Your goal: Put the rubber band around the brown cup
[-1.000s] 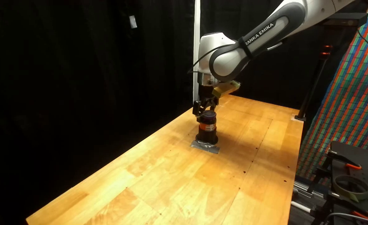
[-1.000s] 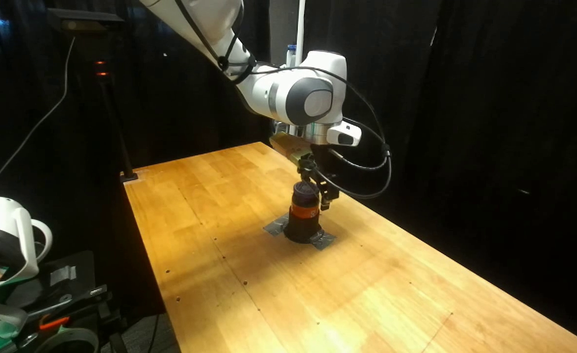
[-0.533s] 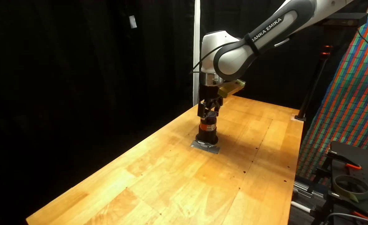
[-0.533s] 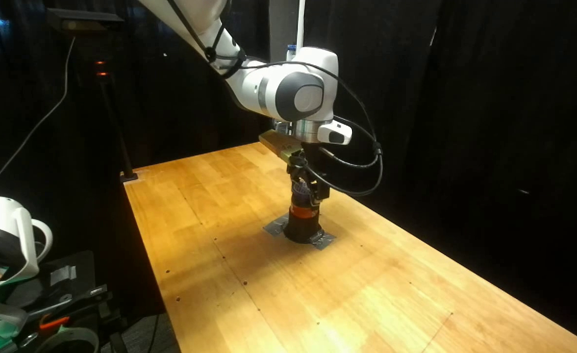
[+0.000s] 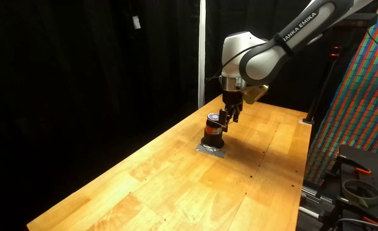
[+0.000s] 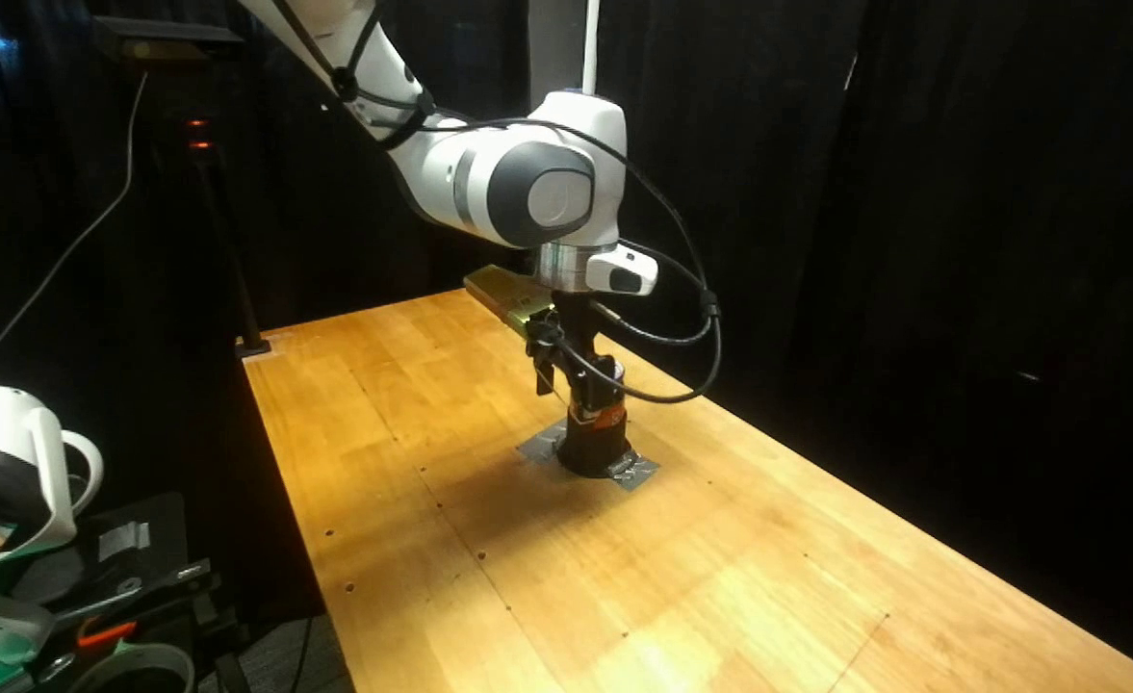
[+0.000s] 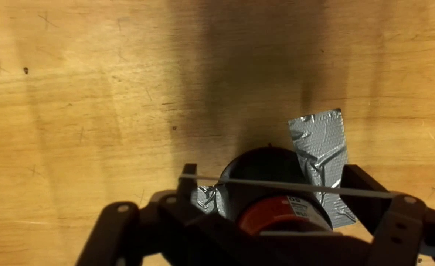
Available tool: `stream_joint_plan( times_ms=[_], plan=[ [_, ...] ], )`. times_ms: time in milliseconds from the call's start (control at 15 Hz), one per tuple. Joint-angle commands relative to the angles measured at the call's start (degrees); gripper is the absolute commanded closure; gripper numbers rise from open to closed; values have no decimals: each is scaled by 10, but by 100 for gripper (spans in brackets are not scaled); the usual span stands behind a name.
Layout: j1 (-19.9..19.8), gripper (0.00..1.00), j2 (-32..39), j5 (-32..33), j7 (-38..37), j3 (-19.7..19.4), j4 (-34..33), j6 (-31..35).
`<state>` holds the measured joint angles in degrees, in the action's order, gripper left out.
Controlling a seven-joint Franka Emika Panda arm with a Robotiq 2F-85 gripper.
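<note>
The cup [image 5: 212,138] stands upright, dark with an orange label and pale top; it also shows in an exterior view [image 6: 597,448] and the wrist view [image 7: 265,214]. My gripper [image 5: 229,123] is beside its upper part, fingers spread; in another exterior view the gripper [image 6: 566,390] partly covers the cup. In the wrist view my gripper [image 7: 271,175] is open, and the pale rubber band [image 7: 276,184] is stretched between its fingers. A pale strip also crosses the cup's upper part and runs to a finger. The band's far side is hidden.
Silver tape [image 7: 322,155] fixes the cup's foot to the wooden table [image 5: 163,192]. A dark post [image 5: 320,89] stands at a table corner. A cart [image 5: 352,157] with tools is beside the table. A cable [image 6: 710,366] loops from the wrist.
My gripper has moved sideways from above the cup's top to beside its upper part. The pale top now shows. The cup has not moved.
</note>
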<state>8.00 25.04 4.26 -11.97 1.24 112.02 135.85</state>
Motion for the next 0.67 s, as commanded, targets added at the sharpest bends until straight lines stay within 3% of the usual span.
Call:
stream_joint_plan(
  times_ms=[0,267,600],
  plan=[
    [1,0,-60,11,2,-2,105,108],
    [7,0,-61,16,-1,-6,148,234],
    [23,0,-36,31,-6,-18,159,282]
  ],
)
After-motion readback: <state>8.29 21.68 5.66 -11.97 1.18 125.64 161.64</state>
